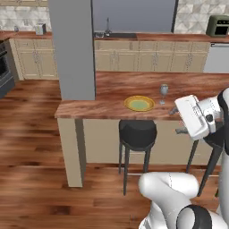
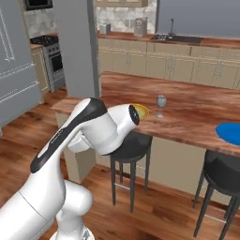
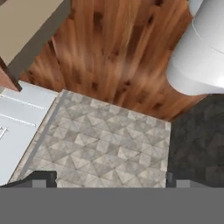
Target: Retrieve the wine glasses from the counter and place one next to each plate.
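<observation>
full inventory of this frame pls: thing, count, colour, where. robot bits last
wine glass: 1, grey translucent, upright on the bar top just right of the yellow plate
yellow plate: 1, yellow rim with pale green centre, near the bar top's front edge
blue plate: 1, bright blue, on the bar top at the right edge of the right base view, cut off by the frame
bar top: 1, reddish-brown wood
stools: 2, dark seats, under the bar top's front edge
pillar: 1, grey, at the bar's left end
back counter: 1, wood top over beige cabinets
toaster oven: 1, olive, on the back counter
gripper: 1, dark fingertips, open, holding nothing
</observation>
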You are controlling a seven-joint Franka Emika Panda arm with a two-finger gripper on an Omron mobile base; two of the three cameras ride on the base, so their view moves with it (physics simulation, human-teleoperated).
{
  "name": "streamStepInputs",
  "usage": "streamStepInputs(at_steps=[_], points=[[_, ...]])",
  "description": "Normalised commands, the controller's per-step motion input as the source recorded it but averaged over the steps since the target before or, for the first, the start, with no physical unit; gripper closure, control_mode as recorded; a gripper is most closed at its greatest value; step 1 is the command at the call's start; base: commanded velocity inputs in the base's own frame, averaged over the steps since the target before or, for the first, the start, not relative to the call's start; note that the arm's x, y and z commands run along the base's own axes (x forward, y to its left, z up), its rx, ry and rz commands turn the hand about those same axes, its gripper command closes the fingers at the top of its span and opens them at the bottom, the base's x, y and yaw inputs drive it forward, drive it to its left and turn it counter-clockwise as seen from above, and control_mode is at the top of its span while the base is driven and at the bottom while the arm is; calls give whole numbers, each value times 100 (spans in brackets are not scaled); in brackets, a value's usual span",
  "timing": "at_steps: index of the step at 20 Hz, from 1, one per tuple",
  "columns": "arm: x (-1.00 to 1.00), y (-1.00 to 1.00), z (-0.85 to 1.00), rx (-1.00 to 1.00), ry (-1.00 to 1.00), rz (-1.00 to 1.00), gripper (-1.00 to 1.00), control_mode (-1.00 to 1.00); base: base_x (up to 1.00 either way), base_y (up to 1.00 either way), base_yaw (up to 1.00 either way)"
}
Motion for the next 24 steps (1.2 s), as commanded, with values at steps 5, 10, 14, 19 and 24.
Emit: streamStepInputs(at_steps=[5,10,14,19,24], points=[[0,0,0,0,0,0,-100,100,-21,100,-2],[0,0,0,0,0,0,-100,100,1,100,-14],[0,0,0,0,0,0,-100,100,11,100,-15],[0,0,0,0,0,0,-100,100,34,100,-11],[0,0,0,0,0,0,-100,100,47,100,-9]])
